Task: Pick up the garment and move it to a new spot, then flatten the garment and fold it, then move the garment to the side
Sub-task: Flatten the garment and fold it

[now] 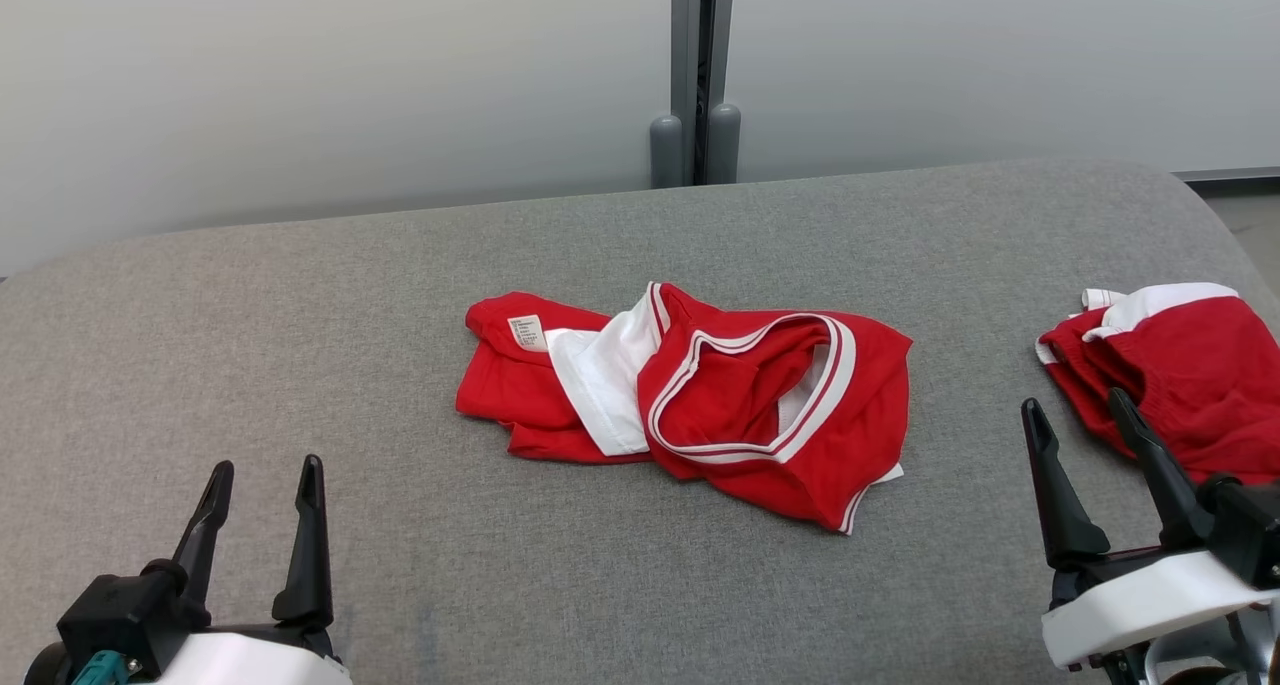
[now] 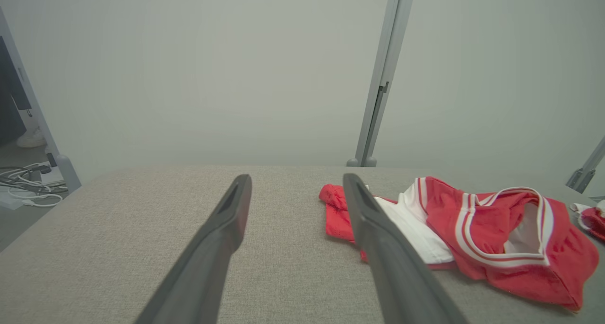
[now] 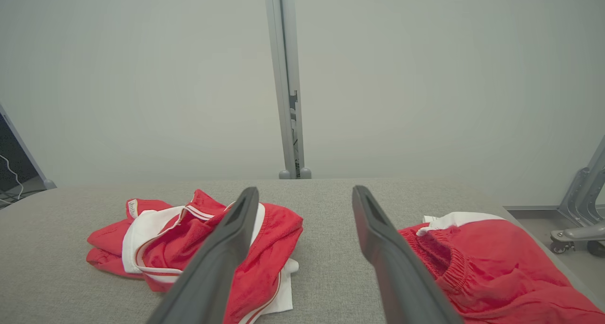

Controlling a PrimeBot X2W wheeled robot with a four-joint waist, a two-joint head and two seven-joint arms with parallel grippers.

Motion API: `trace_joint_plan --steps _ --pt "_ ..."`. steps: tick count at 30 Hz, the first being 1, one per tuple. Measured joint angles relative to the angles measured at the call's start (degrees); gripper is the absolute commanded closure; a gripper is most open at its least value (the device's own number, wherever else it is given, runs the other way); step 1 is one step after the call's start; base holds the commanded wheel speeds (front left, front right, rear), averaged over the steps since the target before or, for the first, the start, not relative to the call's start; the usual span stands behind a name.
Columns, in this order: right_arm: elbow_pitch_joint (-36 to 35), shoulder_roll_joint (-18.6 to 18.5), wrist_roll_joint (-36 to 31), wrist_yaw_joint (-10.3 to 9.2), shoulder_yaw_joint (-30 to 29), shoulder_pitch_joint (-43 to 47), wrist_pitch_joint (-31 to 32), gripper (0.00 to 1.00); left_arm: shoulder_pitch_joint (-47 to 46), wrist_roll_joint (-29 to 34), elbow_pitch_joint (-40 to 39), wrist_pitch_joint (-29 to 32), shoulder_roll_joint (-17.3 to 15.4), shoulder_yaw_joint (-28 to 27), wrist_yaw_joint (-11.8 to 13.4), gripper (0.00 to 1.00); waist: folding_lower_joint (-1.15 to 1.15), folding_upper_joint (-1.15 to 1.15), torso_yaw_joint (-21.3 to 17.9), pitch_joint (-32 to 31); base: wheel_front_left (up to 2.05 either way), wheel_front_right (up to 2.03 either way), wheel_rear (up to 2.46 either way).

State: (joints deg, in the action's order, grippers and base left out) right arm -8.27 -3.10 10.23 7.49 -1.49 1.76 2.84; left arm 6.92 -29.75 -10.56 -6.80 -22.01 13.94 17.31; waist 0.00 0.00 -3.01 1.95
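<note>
We saw the grey bench (image 1: pixel 300 295) carrying everything. The garment (image 1: pixel 760 405), a red top with white trim, lay crumpled about the middle of the bench. A second red piece (image 1: pixel 1190 385) lay at the right edge. Our left gripper (image 1: pixel 267 463), near the front left corner, and our right gripper (image 1: pixel 1074 401), by the right edge, both stood wide apart and held nothing. We judged the pickup not yet begun; the next move called for reaching to the heap and pinching a raised fold
</note>
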Motion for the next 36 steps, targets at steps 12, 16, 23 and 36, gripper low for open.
trace_joint_plan --steps 12,16,23,36 --pt "-0.2 -0.1 0.0 0.00 -0.4 0.0 0.2 0.00 -0.1 0.4 -0.7 0.2 0.0 0.5 0.7 0.00 0.00 0.00 0.8 0.4 0.00 0.00 0.00" --pt "-0.5 -0.7 0.0 0.00 0.2 -0.3 0.6 0.00 -1.1 0.7 -1.0 0.2 0.1 1.1 0.4 0.00 0.00 0.00 2.2 1.3 0.00 0.00 0.00" --pt "-0.4 -2.3 0.1 0.00 4.2 -3.8 2.0 0.00 -5.4 0.9 -0.3 -1.1 1.0 1.8 -0.9 0.00 0.00 0.00 6.2 3.7 0.00 0.00 0.00" --pt "13.2 -9.7 2.5 0.00 22.5 -14.6 6.0 0.00 -11.5 0.2 5.6 -5.2 3.6 2.6 -4.0 0.00 0.00 0.00 14.2 11.1 0.00 0.00 0.00"
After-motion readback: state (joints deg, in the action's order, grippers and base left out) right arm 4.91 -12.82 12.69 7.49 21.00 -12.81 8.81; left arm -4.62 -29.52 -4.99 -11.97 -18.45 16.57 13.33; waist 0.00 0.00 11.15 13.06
